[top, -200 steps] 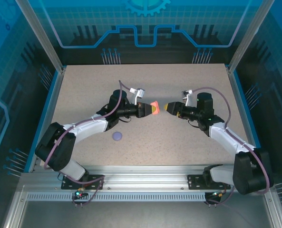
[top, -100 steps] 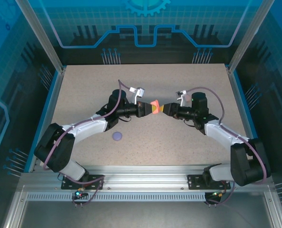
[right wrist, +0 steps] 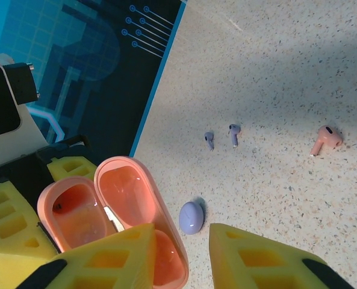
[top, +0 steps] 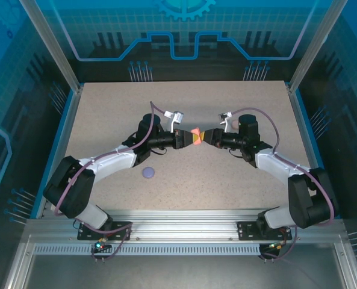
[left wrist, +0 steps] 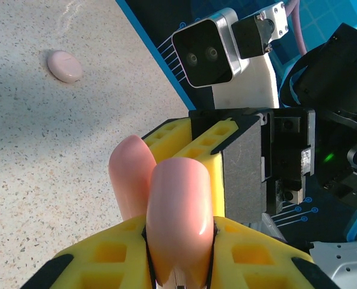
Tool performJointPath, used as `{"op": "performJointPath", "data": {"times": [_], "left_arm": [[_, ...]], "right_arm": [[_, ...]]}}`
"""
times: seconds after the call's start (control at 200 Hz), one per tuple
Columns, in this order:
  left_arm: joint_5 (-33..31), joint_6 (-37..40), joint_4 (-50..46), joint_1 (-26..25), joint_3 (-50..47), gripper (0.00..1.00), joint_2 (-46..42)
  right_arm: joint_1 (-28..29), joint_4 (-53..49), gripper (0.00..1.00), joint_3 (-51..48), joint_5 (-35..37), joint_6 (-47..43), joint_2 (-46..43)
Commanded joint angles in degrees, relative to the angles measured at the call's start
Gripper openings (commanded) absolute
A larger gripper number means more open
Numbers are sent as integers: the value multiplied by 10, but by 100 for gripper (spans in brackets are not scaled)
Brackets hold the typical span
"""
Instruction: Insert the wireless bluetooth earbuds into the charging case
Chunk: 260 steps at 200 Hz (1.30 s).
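While the left gripper (left wrist: 178, 253) pinches the open, seemingly empty coral plastic pebble-shaped case (right wrist: 124, 198) and the right gripper (right wrist: 179, 241) hangs spread, two tiny lavender stemmed earbuds (right wrist: 209, 140) lie uninserted on the speckled worktop (right wrist: 274, 78).

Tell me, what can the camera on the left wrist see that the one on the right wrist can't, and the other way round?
Left wrist view: a closed pale pink case lying on the table. Right wrist view: two lavender earbuds, a pink earbud, a closed lavender case, and the open inside of the coral case. Both: the coral case, gripped by the left gripper, and the speckled table.
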Motion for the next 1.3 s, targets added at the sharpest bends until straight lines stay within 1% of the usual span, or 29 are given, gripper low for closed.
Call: {"op": "performJointPath", "data": {"times": [0.0, 0.33, 0.475, 0.79, 0.965, 1.025, 1.105, 1.226, 1.296], "left_arm": [[17, 4, 22, -5, 24, 5, -16], [17, 8, 14, -5, 29, 5, -17], [18, 8, 13, -4, 31, 5, -16], [39, -4, 22, -6, 38, 5, -8], [45, -5, 20, -9, 42, 5, -2], [46, -5, 20, -12, 42, 5, -2], [46, -5, 20, -12, 41, 5, -1], [44, -6, 23, -14, 41, 7, 2], [41, -7, 22, -14, 41, 11, 5]], "right_arm": [[6, 6, 30, 1, 1, -8, 7], [-13, 2, 34, -22, -9, -12, -16], [-15, 5, 34, -24, -18, -14, -20], [-16, 12, 33, -1, -75, -29, -2], [-20, -6, 30, 18, -81, -42, 4], [-23, -8, 28, 23, -81, -43, 5], [-27, -9, 22, 27, -83, -44, 8], [-30, -13, 10, 30, -89, -47, 8], [-32, -17, 1, 31, -90, -49, 6]]}}
